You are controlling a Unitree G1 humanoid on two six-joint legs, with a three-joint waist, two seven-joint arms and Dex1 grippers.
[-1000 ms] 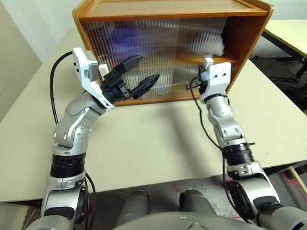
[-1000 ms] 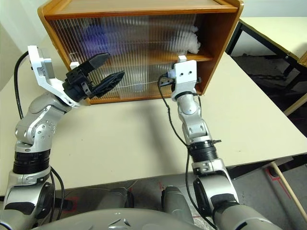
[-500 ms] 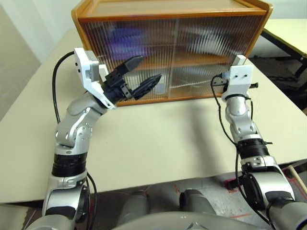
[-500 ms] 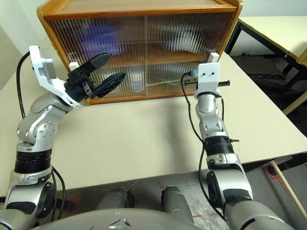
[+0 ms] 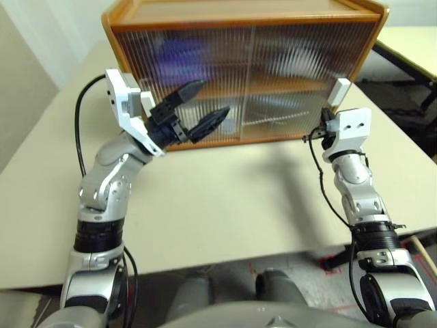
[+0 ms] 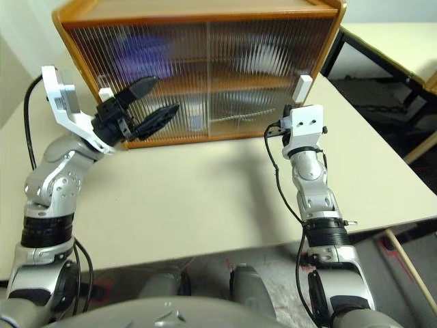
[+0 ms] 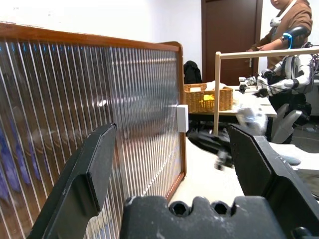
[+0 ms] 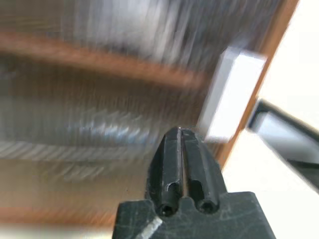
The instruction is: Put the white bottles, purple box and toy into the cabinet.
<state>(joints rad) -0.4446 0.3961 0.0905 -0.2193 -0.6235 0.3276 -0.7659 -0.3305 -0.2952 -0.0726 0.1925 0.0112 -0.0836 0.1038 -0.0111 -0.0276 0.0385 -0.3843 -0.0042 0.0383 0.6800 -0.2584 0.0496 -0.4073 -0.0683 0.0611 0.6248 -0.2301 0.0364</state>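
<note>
Left gripper (image 5: pixel 200 108) hangs wide open, holding nothing, in front of the cabinet (image 5: pixel 246 17). The purple box (image 5: pixel 174 53) is just a blur behind the closed ribbed doors, no writing readable. Right gripper (image 8: pixel 180 134) looks pinched shut, empty, near the white handle (image 5: pixel 339 91).

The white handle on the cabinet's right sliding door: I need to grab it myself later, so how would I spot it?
Find the honey-brown wooden cabinet on the pale table; two ribbed translucent sliding doors cover its front. At the right door's far right edge, halfway up beside the wooden side panel, sits the small white handle. It is solid white, unlike the see-through ribbing.
</note>
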